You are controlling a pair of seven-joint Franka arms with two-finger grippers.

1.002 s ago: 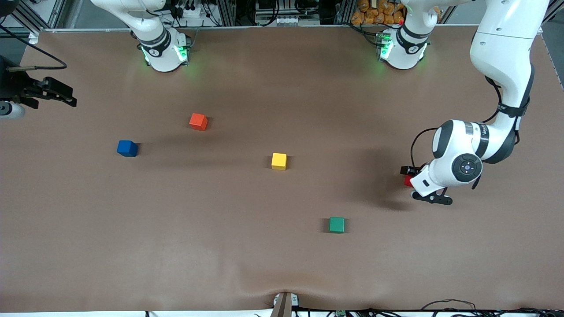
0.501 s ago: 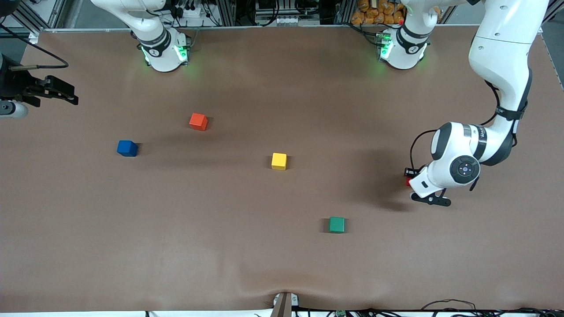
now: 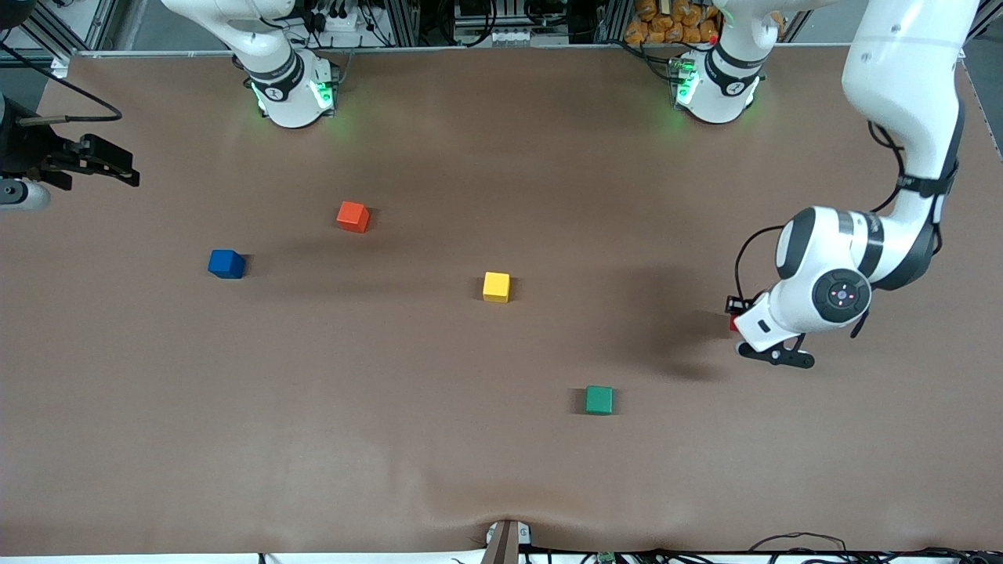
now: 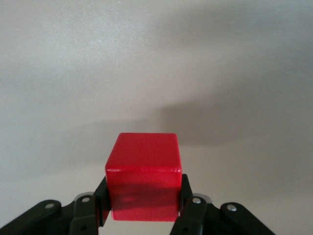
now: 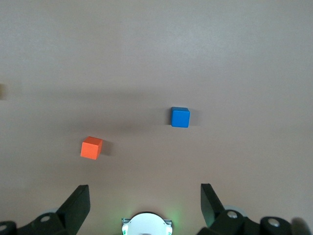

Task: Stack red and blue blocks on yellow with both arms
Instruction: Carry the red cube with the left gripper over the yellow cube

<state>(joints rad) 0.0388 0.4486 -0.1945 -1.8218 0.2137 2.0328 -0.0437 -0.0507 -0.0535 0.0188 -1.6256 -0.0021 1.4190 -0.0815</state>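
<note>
Left gripper [image 4: 143, 215] clamping the red block [image 4: 143, 178], right arm waiting.

Left gripper is gripping the red block [image 3: 733, 322] toward the left arm's end of the table [image 3: 439, 439]; lifted off the table. Right gripper [image 5: 145, 201] is hanging with jaws wide, empty, over the right arm's end. Blue block [image 3: 226, 264], yellow block [image 3: 496, 287], orange-red cube [image 3: 353, 216] and green cube [image 3: 599, 399] are sitting apart.
</note>
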